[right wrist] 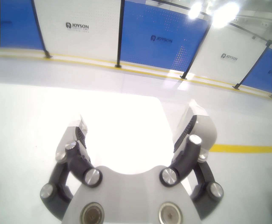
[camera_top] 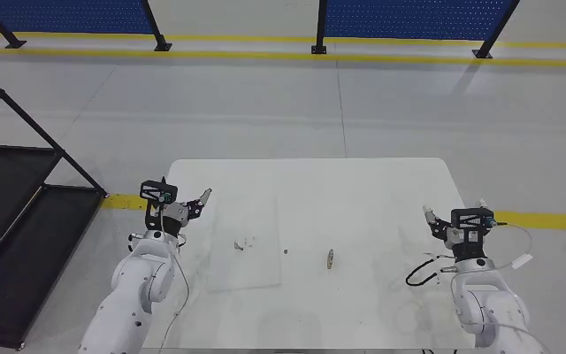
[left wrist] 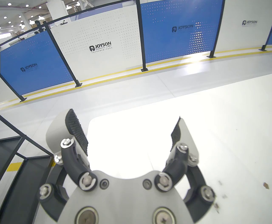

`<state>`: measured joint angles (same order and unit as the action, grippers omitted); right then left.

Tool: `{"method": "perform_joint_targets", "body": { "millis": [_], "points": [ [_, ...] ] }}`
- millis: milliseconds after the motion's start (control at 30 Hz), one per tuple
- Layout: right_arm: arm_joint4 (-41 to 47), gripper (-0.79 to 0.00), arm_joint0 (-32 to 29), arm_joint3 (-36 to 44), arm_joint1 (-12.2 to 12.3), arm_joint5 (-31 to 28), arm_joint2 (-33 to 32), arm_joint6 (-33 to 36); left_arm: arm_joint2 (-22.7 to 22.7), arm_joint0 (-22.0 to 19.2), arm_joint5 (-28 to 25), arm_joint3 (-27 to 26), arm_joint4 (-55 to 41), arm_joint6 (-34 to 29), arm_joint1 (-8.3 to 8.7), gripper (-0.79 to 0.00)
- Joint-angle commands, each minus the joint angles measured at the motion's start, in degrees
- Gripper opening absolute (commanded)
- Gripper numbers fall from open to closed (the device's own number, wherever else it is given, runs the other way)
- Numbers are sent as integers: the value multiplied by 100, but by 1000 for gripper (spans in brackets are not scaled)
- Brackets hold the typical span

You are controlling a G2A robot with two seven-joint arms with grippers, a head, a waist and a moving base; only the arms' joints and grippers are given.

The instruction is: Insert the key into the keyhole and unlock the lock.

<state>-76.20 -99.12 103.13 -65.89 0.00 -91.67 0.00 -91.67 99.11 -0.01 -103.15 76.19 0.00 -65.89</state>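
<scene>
I see a white table point(camera_top: 354, 190) on a pale grey floor point(camera_top: 265, 106). A yellow floor line point(camera_top: 248, 55) runs along a fence of blue panels point(camera_top: 71, 16) and white perforated panels point(left wrist: 95, 61) on black posts point(left wrist: 141, 42). A black rack point(camera_top: 35, 221) stands off the table's left side. Ceiling lights point(right wrist: 212, 10) glare overhead.

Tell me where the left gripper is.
In the top view, the left gripper sits open above the table's left side, nearest a small silvery item.

- A wide stretch of table point(camera_top: 354, 190) separated the left gripper point(left wrist: 125, 127) and right gripper point(right wrist: 138, 118).
- A looped black cable point(camera_top: 417, 274) lay near the right gripper.
</scene>
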Motion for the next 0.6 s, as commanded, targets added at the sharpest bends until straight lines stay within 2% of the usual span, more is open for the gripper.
{"method": "perform_joint_targets", "body": {
  "millis": [0, 133, 233, 400, 567],
  "points": [
    [0, 0, 0, 0, 0, 0, 0, 0, 13, -28, -137, -106, -148, -93, -4, 0],
    [0, 0, 0, 0, 0, 0, 0, 0, -94, -77, -493, -460, -456, -698, 11, 0],
    [0, 0, 0, 0, 0, 0, 0, 0, -201, -110, -650, -828, -616, -1485, 32, 0],
    [0, 0, 0, 0, 0, 0, 0, 0, -324, -216, -750, -1630, -1037, -3258, 66, 0],
    [0, 0, 0, 0, 0, 0, 0, 0, -251, -538, -884, -2027, -1474, -5193, 113, 0]
  ]
}}
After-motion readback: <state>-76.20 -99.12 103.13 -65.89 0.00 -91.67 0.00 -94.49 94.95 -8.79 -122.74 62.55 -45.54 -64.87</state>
